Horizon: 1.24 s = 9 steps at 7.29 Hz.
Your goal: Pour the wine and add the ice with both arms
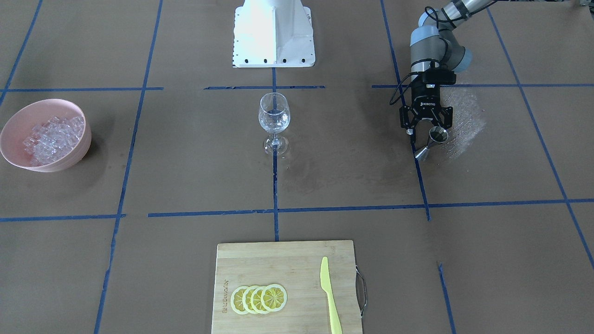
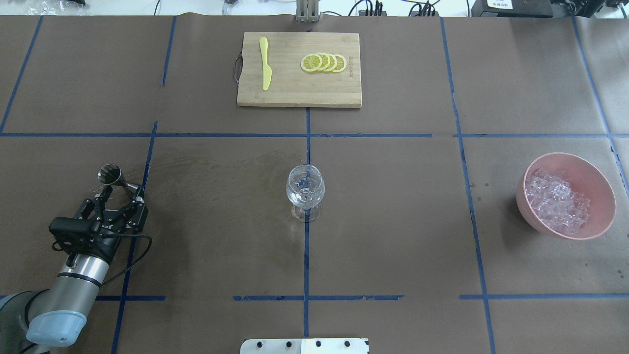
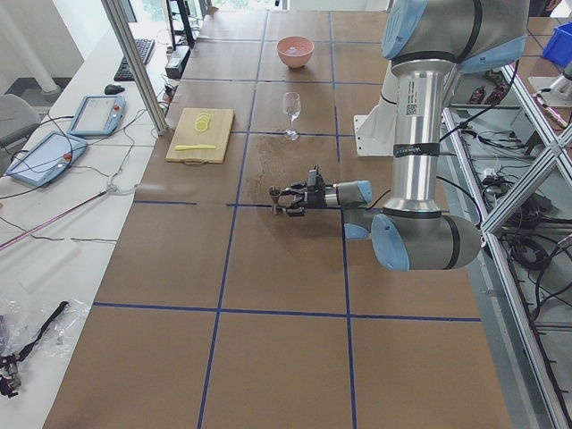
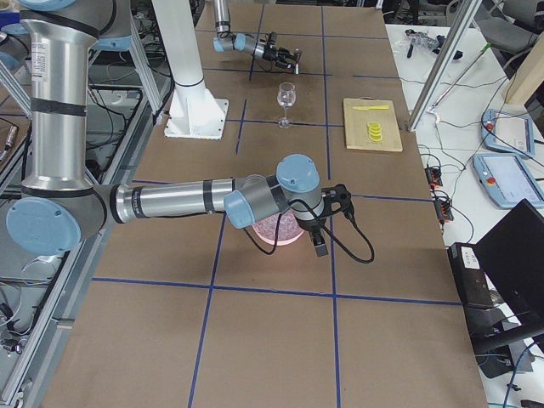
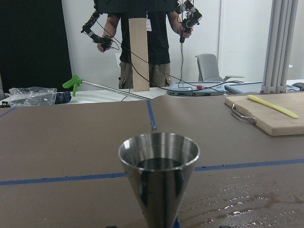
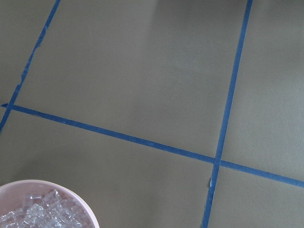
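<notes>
L claw (image 2: 120, 193), spread, faces jigger (image 2: 110, 174) left of wine glass (image 2: 305, 189); R claw (image 4: 320, 246), spread, hangs by pink bowl (image 2: 592, 182) of ice (image 2: 557, 201), glass's right.

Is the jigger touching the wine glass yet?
Apart. The overhead view shows a wide stretch of table between the jigger, by the left end effector, and the wine glass.

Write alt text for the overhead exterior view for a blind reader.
The left arm's open claw is at lower left, a steel jigger standing at its tips. A clear wine glass stands mid-table, a pink bowl of ice at right, and a cutting board with lemon slices and a yellow knife on the far side.
</notes>
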### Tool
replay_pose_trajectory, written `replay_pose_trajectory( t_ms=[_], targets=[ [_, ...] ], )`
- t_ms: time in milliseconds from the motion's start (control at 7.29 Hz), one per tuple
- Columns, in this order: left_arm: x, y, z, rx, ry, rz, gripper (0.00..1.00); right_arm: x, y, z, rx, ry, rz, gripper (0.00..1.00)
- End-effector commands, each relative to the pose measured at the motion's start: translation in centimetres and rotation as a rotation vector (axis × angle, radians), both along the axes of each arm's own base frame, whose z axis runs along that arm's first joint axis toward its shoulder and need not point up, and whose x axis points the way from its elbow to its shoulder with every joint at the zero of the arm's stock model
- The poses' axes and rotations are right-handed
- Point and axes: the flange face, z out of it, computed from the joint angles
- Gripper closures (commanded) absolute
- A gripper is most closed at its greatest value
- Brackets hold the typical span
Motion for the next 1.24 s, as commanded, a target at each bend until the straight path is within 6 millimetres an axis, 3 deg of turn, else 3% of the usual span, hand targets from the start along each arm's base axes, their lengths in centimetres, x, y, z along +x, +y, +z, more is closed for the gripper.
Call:
replay_pose_trajectory(
  t_ms=[0, 686, 1098],
  targets=[
    [0.5, 0.2, 0.3, -0.016, 0.011, 0.049, 0.22, 0.0, 0.0, -0.1, 0.001, 0.0, 0.001, 0.0],
    [-1.7, -2.3, 0.2, -0.011, 0.031, -0.013, 0.22, 0.0, 0.0, -0.3, 0.006, -0.001, 0.0, 0.0],
    [-1.6, -2.6, 0.0, -0.008, 0.019, -0.019, 0.22, 0.0, 0.0, -0.2, 0.004, -0.001, 0.0, 0.0]
  ],
)
